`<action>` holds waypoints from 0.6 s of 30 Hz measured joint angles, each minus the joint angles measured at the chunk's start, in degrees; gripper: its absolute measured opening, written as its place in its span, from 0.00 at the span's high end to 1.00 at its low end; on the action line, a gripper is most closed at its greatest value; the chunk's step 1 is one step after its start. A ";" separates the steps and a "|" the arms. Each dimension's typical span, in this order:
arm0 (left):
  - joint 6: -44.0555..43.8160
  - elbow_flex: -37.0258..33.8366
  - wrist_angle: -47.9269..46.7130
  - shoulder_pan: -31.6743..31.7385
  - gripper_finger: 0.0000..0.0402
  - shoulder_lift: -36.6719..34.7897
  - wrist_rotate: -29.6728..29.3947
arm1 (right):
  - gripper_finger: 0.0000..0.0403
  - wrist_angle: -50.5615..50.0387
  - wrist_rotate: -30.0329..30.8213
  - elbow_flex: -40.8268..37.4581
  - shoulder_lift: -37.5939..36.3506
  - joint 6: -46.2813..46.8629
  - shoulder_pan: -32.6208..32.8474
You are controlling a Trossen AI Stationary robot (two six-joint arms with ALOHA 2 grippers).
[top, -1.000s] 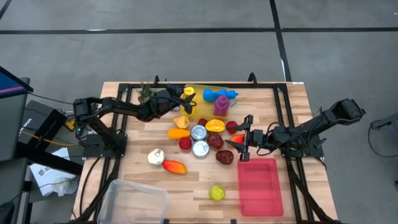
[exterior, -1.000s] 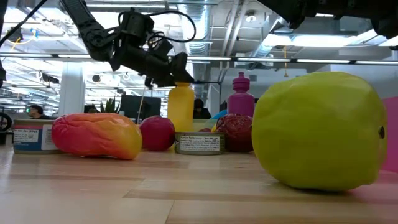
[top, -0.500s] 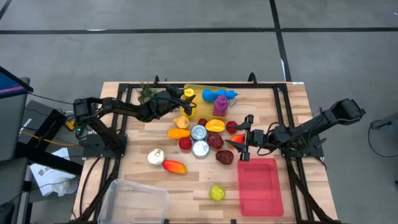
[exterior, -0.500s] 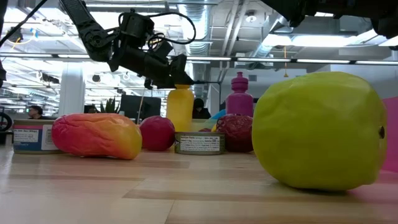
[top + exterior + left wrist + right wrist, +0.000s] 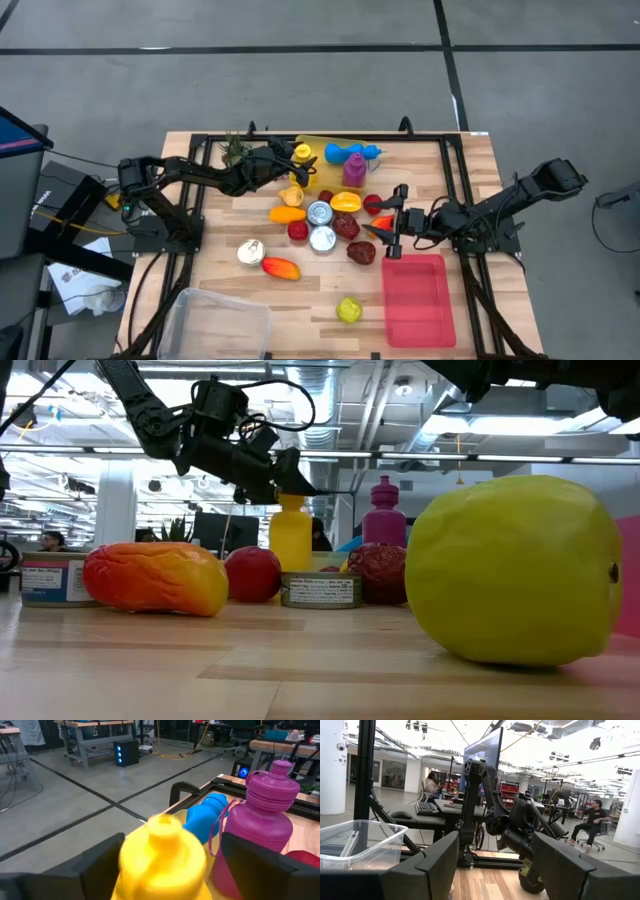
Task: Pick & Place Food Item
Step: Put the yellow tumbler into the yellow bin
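A yellow bottle point(image 5: 303, 152) stands upright at the table's far middle, beside a magenta bottle point(image 5: 355, 170) and a blue one lying down point(image 5: 350, 153). My left gripper point(image 5: 172, 845) is open and comes level from the table's left. Its fingers stand on either side of the yellow bottle's top point(image 5: 162, 840). Above the table's right middle, my right gripper point(image 5: 393, 218) is open and points toward the pile of food. The right wrist view shows nothing between its fingers point(image 5: 440, 855). A red pepper point(image 5: 378, 224) lies on the table below it. My left gripper: one finger point(image 5: 250, 865) shows a gap to the yellow bottle. The other finger point(image 5: 100, 862) stands right beside the bottle's shoulder point(image 5: 127, 865), and I cannot tell whether it touches. The bottle stands in a yellow bin.
Toy fruit and cans crowd the middle: a mango point(image 5: 281, 267), an orange piece point(image 5: 287, 213), two cans point(image 5: 320, 212), a dark red fruit point(image 5: 361, 251). A yellow-green fruit point(image 5: 348, 310) lies near the front. A red bin point(image 5: 418, 300) sits front right, a clear bin point(image 5: 215, 322) front left.
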 joint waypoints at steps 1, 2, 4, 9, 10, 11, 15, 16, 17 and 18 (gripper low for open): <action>-0.02 0.00 0.00 -0.01 0.16 0.00 0.00 | 0.41 0.00 0.00 0.00 0.01 -0.02 0.00; -0.02 0.00 0.00 0.01 0.16 0.00 0.00 | 0.41 0.00 0.00 0.00 0.01 -0.02 0.00; 0.00 0.00 0.00 0.01 0.17 0.00 0.00 | 0.41 0.00 0.00 0.00 0.01 -0.02 0.00; -0.02 0.00 0.02 -0.01 0.24 0.00 0.00 | 0.41 0.00 0.00 0.00 0.01 -0.02 0.00; -0.02 0.00 0.07 -0.01 0.25 0.00 0.20 | 0.41 0.00 0.00 0.00 0.01 -0.02 0.00; 0.00 0.00 0.32 0.00 0.26 0.00 0.93 | 0.41 0.00 0.00 0.00 0.01 -0.01 0.00; 1.02 0.00 2.93 0.01 0.28 -0.04 4.51 | 0.41 0.00 0.00 0.00 0.01 0.00 0.00; 1.44 0.00 3.45 -0.01 0.28 -0.28 4.62 | 0.41 0.00 0.00 0.00 0.01 0.00 0.00; 1.76 -0.02 3.45 -0.01 0.28 -0.81 4.63 | 0.41 -0.01 0.00 0.00 0.00 -0.01 0.00; 2.31 0.00 4.05 -0.01 0.28 -1.24 4.63 | 0.41 -0.02 0.01 0.00 0.01 0.00 -0.01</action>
